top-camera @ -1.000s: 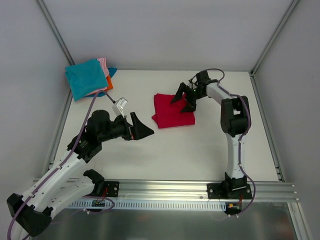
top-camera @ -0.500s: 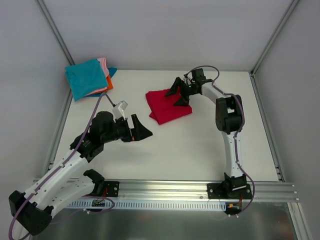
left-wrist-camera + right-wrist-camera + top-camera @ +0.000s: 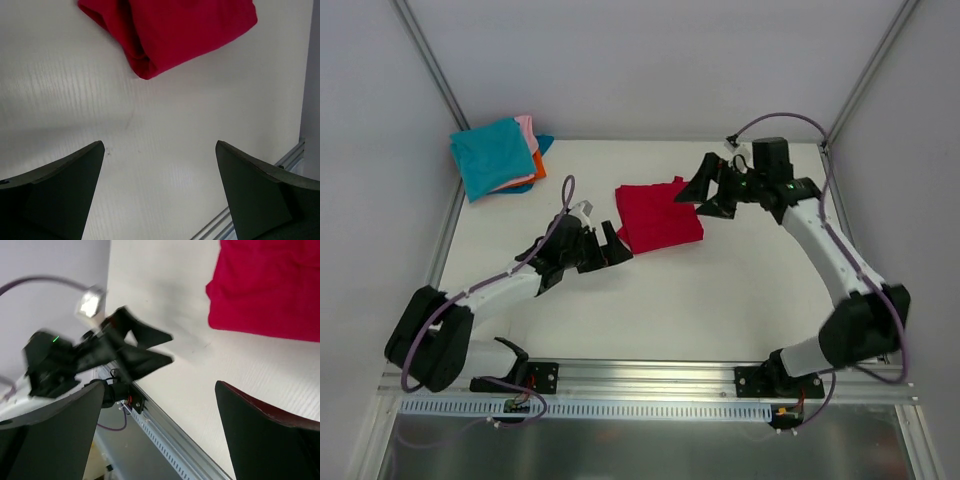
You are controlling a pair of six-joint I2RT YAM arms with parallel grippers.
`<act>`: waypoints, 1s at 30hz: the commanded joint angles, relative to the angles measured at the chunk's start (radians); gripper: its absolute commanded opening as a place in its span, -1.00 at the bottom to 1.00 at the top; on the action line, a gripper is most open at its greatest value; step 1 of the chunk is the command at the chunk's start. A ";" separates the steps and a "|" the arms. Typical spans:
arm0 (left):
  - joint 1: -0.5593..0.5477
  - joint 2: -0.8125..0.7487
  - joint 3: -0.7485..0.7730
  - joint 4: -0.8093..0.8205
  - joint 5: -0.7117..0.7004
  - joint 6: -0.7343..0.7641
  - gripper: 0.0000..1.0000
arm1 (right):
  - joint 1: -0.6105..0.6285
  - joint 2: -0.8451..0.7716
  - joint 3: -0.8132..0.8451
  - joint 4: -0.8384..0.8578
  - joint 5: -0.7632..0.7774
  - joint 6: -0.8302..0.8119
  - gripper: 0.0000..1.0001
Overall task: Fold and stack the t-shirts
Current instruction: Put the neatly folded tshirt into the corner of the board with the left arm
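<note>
Red t-shirt [image 3: 658, 215] lies folded between 2 spread, empty grippers [image 3: 603, 247] [image 3: 712, 189]; a one-sided grab could unfold it.

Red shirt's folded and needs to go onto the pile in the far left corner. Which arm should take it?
Probably left. The left gripper is open just off the near left corner of the red shirt, on the pile's side. The right gripper, also open, sits on the opposite side.

White arms, black joints, purple cables.
</note>
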 commanded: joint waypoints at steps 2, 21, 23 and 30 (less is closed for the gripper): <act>0.033 0.156 0.072 0.192 0.046 0.017 0.91 | 0.002 -0.304 -0.136 -0.149 0.054 -0.070 0.99; 0.111 0.581 0.221 0.396 0.101 -0.029 0.83 | -0.007 -0.487 -0.256 -0.303 0.079 -0.135 0.99; 0.114 0.617 0.221 0.451 0.109 -0.060 0.81 | -0.006 -0.423 -0.255 -0.240 0.067 -0.130 0.99; 0.131 0.711 0.226 0.563 0.145 -0.127 0.78 | -0.007 -0.123 -0.128 -0.154 0.047 -0.136 0.99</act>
